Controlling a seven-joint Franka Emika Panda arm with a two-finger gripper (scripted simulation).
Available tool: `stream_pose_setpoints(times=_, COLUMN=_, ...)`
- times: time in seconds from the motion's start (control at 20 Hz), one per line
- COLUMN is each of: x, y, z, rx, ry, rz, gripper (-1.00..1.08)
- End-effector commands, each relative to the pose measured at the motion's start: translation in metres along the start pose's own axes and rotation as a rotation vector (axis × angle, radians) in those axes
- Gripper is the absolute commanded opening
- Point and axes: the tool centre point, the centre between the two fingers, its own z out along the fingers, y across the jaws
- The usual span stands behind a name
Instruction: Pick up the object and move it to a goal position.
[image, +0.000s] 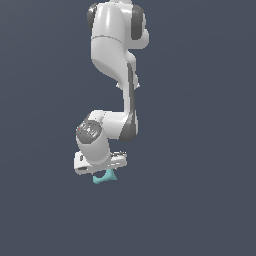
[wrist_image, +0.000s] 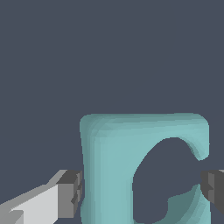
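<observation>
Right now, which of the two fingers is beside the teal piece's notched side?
The finger showing only a dark pad; the other finger, white-bodied, flanks the solid side of the teal piece.

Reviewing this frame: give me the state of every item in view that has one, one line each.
Gripper: fingers on either side of the teal piece, pads at its sides; appears shut on it.
Teal object: sits between the fingers, its C-shaped notch visible in the wrist view; in the exterior view it shows just under the gripper.
Arm: reaches down, wrist bent over the teal object.
</observation>
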Motion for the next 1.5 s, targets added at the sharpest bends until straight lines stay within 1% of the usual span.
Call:
stream_pose_setpoints(times=0.0, x=-0.002, y=0.001, z=0.014, rx=0.000, ry=-0.003, rz=0.001, gripper=1.00)
stream_pose_setpoints(times=0.3, x=0.000, y=0.002, z=0.018, rx=0.000, ry=-0.003, rz=0.001, gripper=1.00)
stream_pose_setpoints(times=0.35, x=0.000, y=0.002, z=0.018, rx=0.000, ry=-0.003, rz=0.001, gripper=-1.00)
stream_pose_setpoints(times=0.8, x=0.000, y=0.002, z=0.018, rx=0.000, ry=-0.003, rz=0.001, gripper=-1.00)
stream_pose_setpoints(times=0.85, x=-0.002, y=0.016, z=0.011, rx=-0.012, ry=0.003, rz=0.018, gripper=-1.00)
stream_pose_setpoints(times=0.95, x=-0.003, y=0.016, z=0.011, rx=-0.012, ry=0.003, rz=0.018, gripper=-1.00)
stream_pose_setpoints(times=1.2, x=-0.005, y=0.008, z=0.010, rx=-0.012, ry=0.003, rz=0.018, gripper=-1.00)
stream_pose_setpoints(times=1.45, x=-0.011, y=-0.009, z=0.010, rx=-0.011, ry=0.003, rz=0.017, gripper=-1.00)
